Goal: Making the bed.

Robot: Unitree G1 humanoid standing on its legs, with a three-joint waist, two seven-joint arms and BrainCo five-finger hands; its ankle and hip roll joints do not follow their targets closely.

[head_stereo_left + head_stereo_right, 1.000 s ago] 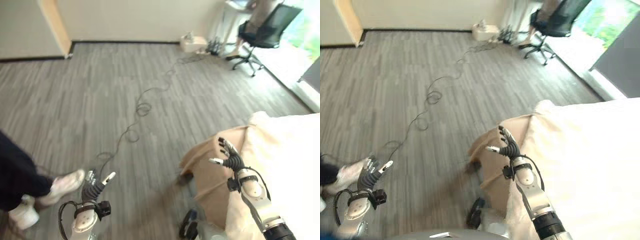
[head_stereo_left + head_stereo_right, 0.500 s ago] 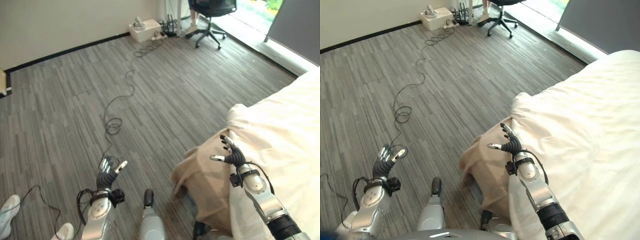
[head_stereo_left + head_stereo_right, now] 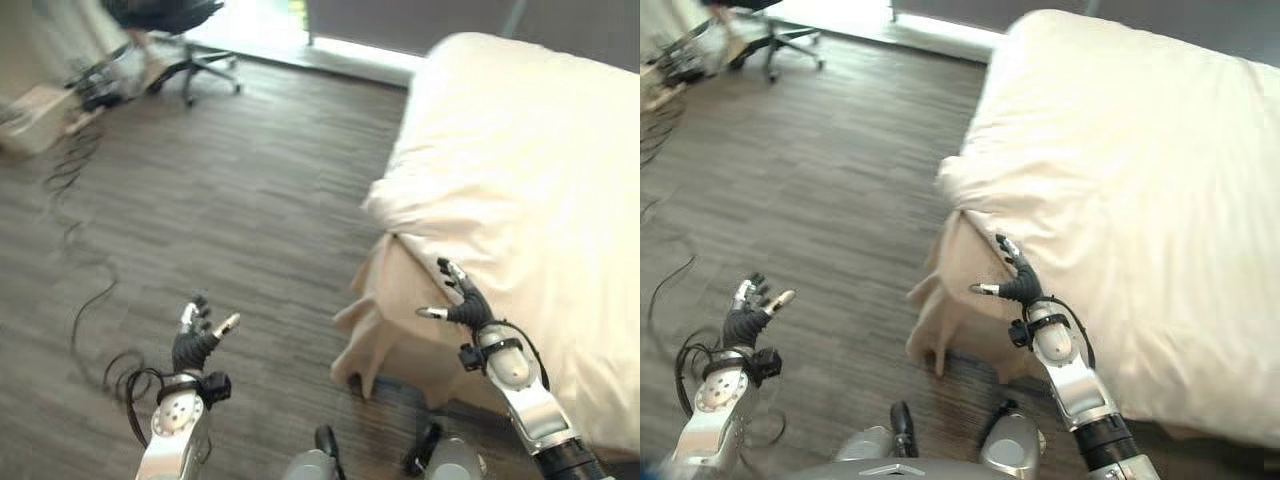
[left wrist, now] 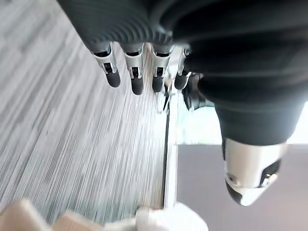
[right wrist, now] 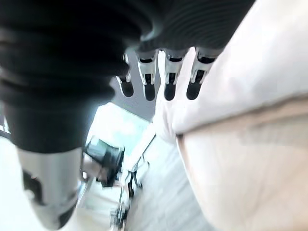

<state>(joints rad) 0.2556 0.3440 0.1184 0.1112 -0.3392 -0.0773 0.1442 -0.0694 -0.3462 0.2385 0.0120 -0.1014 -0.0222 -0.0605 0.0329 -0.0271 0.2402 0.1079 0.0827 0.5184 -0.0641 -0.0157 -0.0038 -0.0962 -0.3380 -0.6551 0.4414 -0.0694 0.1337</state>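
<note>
In the left eye view the bed (image 3: pixel 520 150) fills the upper right of the frame, its cream duvet (image 3: pixel 480 190) lying over a tan sheet (image 3: pixel 385 320) that hangs in loose folds off the near corner toward the grey plank floor (image 3: pixel 230 200). The right hand (image 3: pixel 462 305) hovers at lower right, just beside that corner, fingers spread and holding nothing, likely poised to take the cover's edge. The left hand (image 3: pixel 195 340) is raised at lower left over bare floor, well apart from the bed, fingers relaxed and empty. An office chair (image 3: pixel 165 20) stands at upper left.

The right eye view shows the same layout.

In the left wrist view the fingers (image 4: pixel 136 77) hang straight over floor.

In the right wrist view the fingers (image 5: pixel 168 82) point straight, near the duvet's fold above the tan sheet
</note>
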